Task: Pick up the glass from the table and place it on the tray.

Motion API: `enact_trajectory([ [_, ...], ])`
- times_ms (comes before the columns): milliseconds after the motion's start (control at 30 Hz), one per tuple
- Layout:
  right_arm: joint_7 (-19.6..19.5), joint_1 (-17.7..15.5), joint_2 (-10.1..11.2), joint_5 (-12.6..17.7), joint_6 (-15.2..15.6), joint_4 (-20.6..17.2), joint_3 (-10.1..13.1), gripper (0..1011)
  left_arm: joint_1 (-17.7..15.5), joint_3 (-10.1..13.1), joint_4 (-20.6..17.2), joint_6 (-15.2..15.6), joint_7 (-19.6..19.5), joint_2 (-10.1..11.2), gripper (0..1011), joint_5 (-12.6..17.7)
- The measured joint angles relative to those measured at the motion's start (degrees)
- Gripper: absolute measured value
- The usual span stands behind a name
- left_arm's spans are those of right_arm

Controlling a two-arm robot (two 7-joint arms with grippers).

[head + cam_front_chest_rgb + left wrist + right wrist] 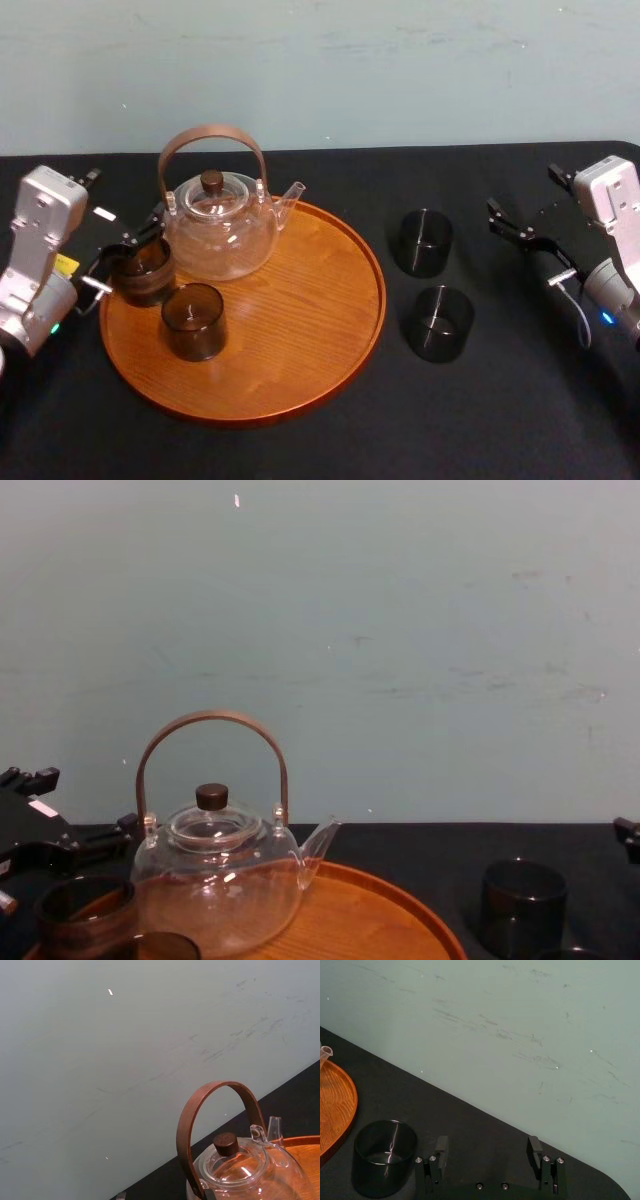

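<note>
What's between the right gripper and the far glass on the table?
Nothing: only bare black cloth of the table separates the right gripper from the far glass, as seen in the head and right wrist views.

Teapot and glass on tray

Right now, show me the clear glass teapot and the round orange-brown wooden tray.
Clear glass teapot [220,240]: head view, its belly.
Round orange-brown wooden tray [300,300]: head view, bare floor.

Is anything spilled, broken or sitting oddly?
Nothing spilled or broken. The teapot and every glass stand upright. One glass sits at the tray's left edge by the left gripper; two more glasses wait on the table near the right gripper.
</note>
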Motion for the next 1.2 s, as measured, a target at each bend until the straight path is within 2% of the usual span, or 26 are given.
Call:
enact_trajectory([
  [1200, 0.0, 0.0, 0.0, 0.0, 0.0, 0.0, 0.0, 1002, 0.0, 0.0, 0.0, 0.0, 0.0, 0.0, 1001, 0.0],
])
